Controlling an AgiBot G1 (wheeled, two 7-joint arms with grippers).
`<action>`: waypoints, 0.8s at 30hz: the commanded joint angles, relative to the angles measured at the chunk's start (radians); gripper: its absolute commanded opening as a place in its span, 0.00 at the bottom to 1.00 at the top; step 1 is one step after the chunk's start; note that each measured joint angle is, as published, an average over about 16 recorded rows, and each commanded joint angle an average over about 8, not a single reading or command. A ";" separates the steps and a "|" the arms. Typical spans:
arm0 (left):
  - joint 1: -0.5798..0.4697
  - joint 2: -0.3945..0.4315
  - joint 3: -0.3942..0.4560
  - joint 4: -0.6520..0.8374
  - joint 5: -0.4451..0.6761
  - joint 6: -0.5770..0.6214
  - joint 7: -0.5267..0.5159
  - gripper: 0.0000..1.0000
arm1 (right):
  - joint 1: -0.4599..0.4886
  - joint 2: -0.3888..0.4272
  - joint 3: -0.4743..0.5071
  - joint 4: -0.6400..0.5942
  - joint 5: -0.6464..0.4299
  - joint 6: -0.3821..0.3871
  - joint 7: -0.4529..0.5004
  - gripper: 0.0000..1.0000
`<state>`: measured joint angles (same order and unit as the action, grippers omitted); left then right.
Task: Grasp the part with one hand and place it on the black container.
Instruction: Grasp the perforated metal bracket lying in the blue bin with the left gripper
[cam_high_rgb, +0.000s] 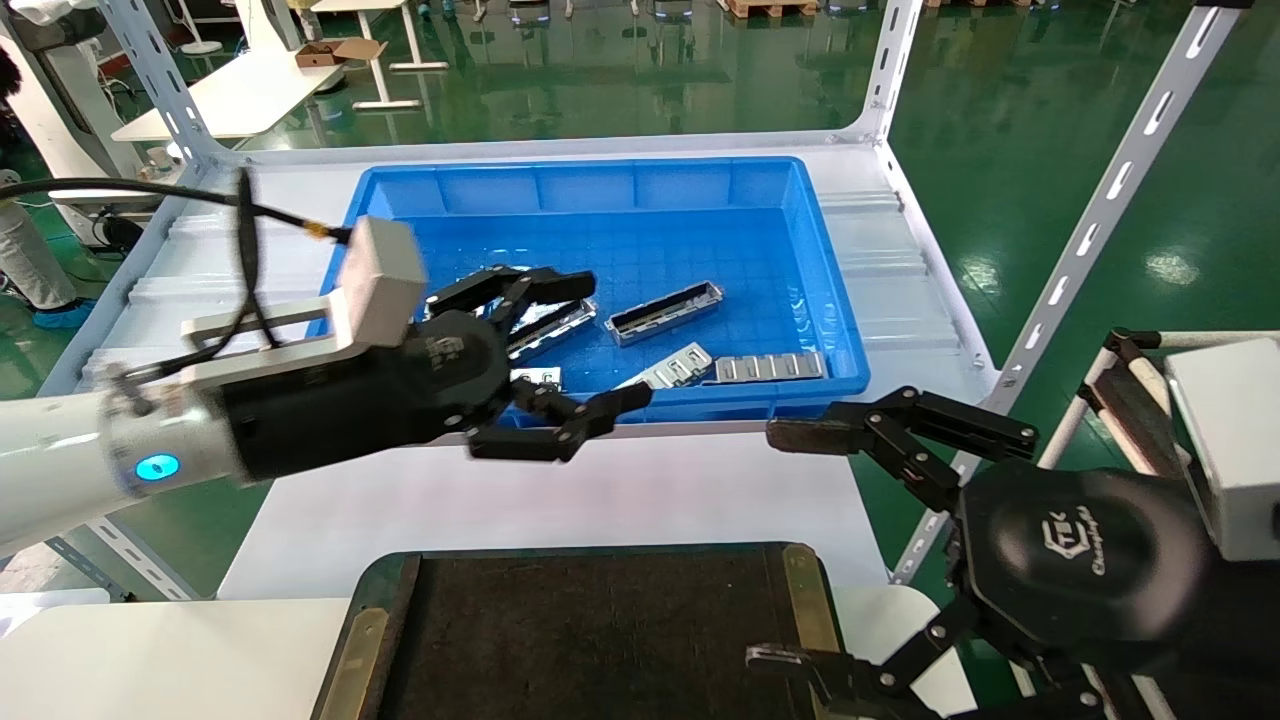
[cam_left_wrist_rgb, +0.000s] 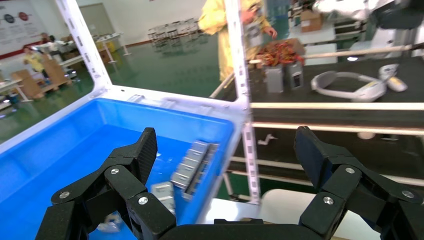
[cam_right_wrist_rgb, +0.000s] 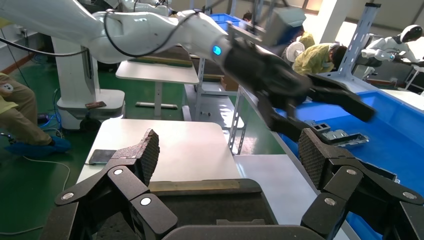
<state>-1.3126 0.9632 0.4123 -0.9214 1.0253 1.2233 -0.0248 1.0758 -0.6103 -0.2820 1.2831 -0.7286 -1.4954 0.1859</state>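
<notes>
The robot's left gripper (cam_high_rgb: 585, 345) hangs over the near-left part of a blue plastic bin (cam_high_rgb: 560, 185), its two black fingers spread wide and holding nothing. The part (cam_high_rgb: 665, 312), a narrow silver-grey channel bar with a dark inside, lies loose on the bin floor just to the right of the gripper's far fingertip and a little beyond the near one, apart from both. A second bar (cam_high_rgb: 550, 328) lies partly under the far finger, and flat silver plates with square windows (cam_high_rgb: 768, 367) rest along the bin's near wall to the right.

The black container (cam_high_rgb: 800, 590), a flat dark tray with brass-coloured strips down its sides, sits at the near edge of the white table (cam_high_rgb: 640, 490), well apart from the part, its floor bare.

The right gripper (cam_high_rgb: 795, 545) is held at the near right, beside the tray's right edge, its fingers likewise spread and empty. Pale lettering on its round black housing reads roughly "CTEK" above a smaller word too blurred to make out. A matching mark on the left gripper's housing cannot be read.
</notes>
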 joint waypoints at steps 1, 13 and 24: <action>-0.029 0.041 0.013 0.052 0.025 -0.019 0.023 1.00 | 0.000 0.000 0.000 0.000 0.000 0.000 0.000 1.00; -0.189 0.244 0.064 0.454 0.140 -0.138 0.211 1.00 | 0.000 0.000 -0.001 0.000 0.001 0.000 -0.001 1.00; -0.310 0.377 0.069 0.732 0.164 -0.283 0.323 1.00 | 0.000 0.001 -0.002 0.000 0.001 0.001 -0.001 1.00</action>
<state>-1.6120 1.3306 0.4841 -0.2106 1.1855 0.9466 0.2891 1.0762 -0.6095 -0.2839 1.2831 -0.7273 -1.4945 0.1850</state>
